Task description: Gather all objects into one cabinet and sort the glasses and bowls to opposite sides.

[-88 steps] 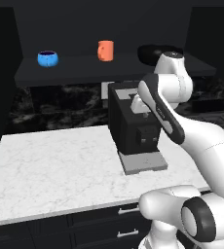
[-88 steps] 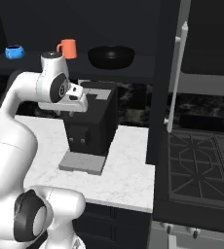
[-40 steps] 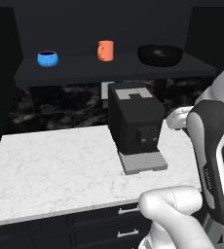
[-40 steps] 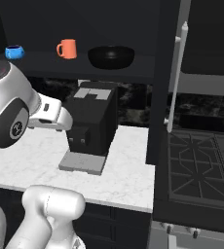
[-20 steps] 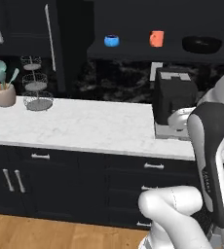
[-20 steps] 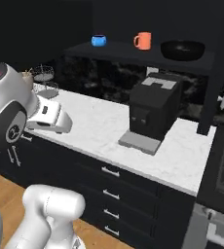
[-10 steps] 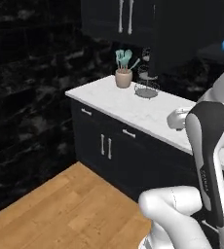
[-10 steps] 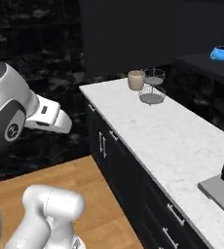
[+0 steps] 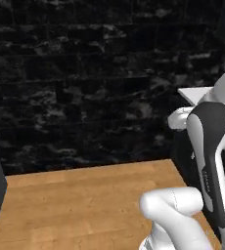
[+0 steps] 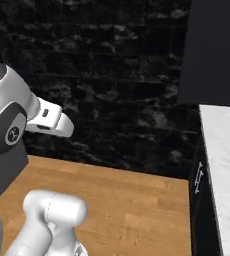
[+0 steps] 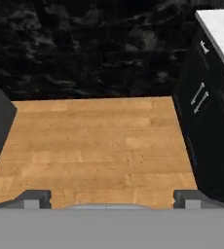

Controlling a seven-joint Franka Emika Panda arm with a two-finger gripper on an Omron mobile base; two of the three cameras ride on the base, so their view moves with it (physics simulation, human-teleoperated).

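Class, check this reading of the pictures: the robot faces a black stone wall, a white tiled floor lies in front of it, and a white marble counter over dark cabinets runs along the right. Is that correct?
Not quite. The floor is light brown wood planks, not white tile; the hand view shows it plainly. The rest stands: a black stone wall lies ahead, and a white marble counter over dark cabinets runs along the right.

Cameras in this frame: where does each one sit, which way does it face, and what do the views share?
Left base view: behind the arm's left, facing a black stone wall and wood floor; white arm at right.
Right base view: behind its right, same wall, floor, white counter end; arm at left.
Hand view: on the hand, looking down at floor and black cupboards; the gripper has its jaws wide open, empty.
All share wall, floor and counter.
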